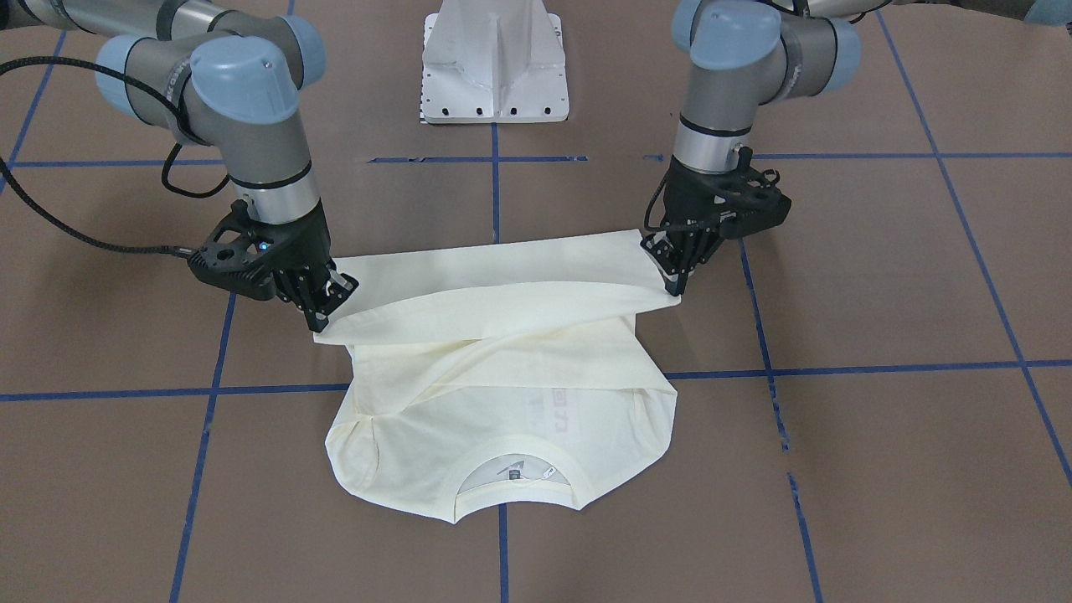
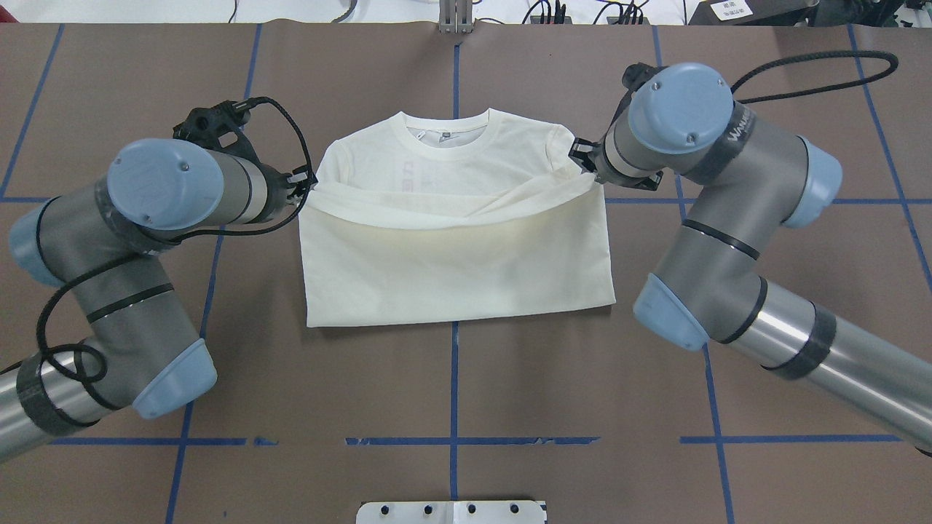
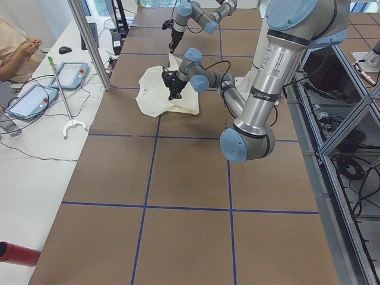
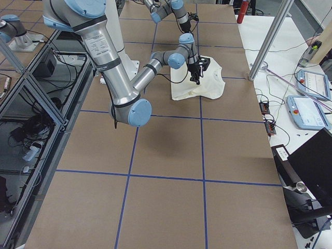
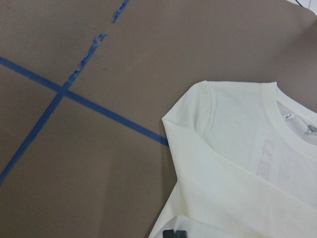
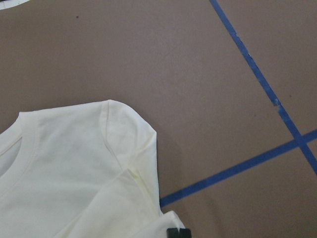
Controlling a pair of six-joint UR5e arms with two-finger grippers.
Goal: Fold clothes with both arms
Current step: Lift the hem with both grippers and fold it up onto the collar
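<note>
**Both grippers pinch a raised edge of the T-shirt**

The cream T-shirt (image 2: 451, 255) lies around the middle of the table (image 2: 451, 393), with its ribbed collar (image 2: 451, 138) toward the edge far from the robot. The left gripper (image 1: 672, 283) is clamped on one end of a lifted fabric edge. The right gripper (image 1: 324, 311) is clamped on the other end. The edge hangs stretched between them over the shirt's body, short of the collar.

Cream T-shirt (image 1: 502, 276) on a brown bench (image 1: 879, 276) gridded in blue
Faint grey lettering shows through; left arm (image 1: 724, 117) and right arm (image 1: 260, 151) are silver-grey with light-blue caps, left gripper (image 1: 675, 283) and right gripper (image 1: 328, 311) black.
</note>
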